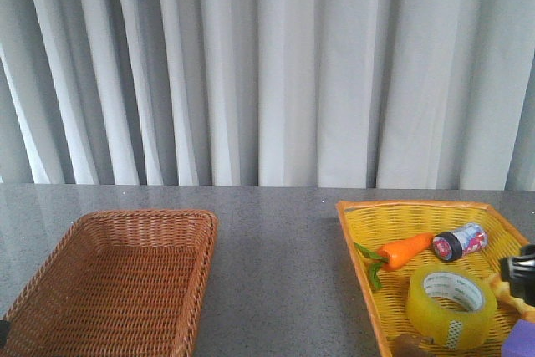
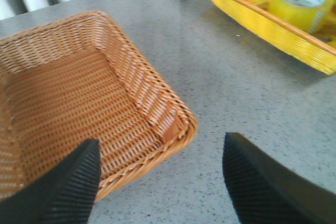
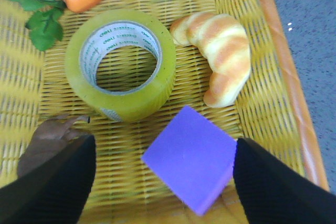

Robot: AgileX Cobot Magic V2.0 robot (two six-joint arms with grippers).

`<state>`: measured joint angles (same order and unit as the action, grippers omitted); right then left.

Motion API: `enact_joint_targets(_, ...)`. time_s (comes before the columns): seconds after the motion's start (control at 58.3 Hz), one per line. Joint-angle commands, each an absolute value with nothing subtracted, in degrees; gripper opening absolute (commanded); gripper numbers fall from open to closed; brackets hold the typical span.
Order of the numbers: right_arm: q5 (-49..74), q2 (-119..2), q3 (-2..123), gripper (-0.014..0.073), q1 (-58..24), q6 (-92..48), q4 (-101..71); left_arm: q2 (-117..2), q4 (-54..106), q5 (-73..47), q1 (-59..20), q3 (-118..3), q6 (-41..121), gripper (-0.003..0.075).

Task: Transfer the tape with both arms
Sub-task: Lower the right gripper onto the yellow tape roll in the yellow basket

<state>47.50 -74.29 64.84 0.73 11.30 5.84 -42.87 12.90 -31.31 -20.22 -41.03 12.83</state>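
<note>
Tape (image 1: pixel 451 307) lies flat in the yellow basket (image 1: pixel 359 244) near the front view's lower right, beside a carrot (image 1: pixel 405 249) and small jar (image 1: pixel 459 241); the brown wicker basket (image 1: pixel 50 269) sits well apart on the grey surface (image 1: pixel 276 248). Left wrist view: the left gripper (image 2: pixel 160 182) hangs above the brown basket's corner, jaws spread. Right wrist view: the right gripper (image 3: pixel 163 182) hovers over a purple block (image 3: pixel 190 157), jaws spread, with the tape just beyond, beside a croissant (image 3: pixel 220 56). Pickup seems not yet begun; next, the right jaws likely must advance and straddle the roll's wall.

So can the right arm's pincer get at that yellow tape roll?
Probably yes. The right pincer hangs open above the yellow basket, and the tape lies flat with nothing on top; only a purple block sits nearer.
</note>
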Motion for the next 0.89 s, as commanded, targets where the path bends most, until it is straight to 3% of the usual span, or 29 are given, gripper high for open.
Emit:
enact_joint_targets(0.0, 47.9, -79.4, 70.7, 0.0526, 1.1, 10.8, 6.9, -43.2, 14.3, -26.9, -21.3, -43.0, 13.3, 0.0489)
enact_joint_targets(0.257, 55.9, -95.5, 84.4, 0.0526, 4.4, 3.5, 1.4, -43.2, 14.3, -26.8, -21.3, -43.0, 13.2, 0.0489)
enact_joint_targets(0.532, 56.6, -105.7, 92.7, 0.0511, 4.2, -0.7, -0.7, -43.2, 14.3, -26.8, -21.3, -43.0, 13.2, 0.0489)
enact_joint_targets(0.704, 56.6, -108.9, 94.7, 0.0426, 4.2, -1.1, -0.6, -43.2, 14.3, -26.8, -21.3, -43.0, 13.2, 0.0489)
enact_joint_targets(0.875, 56.8, -109.8, 94.8, 0.0267, 4.2, -2.0, -0.7, -43.2, 14.3, -26.8, -21.3, -43.0, 13.2, 0.0489)
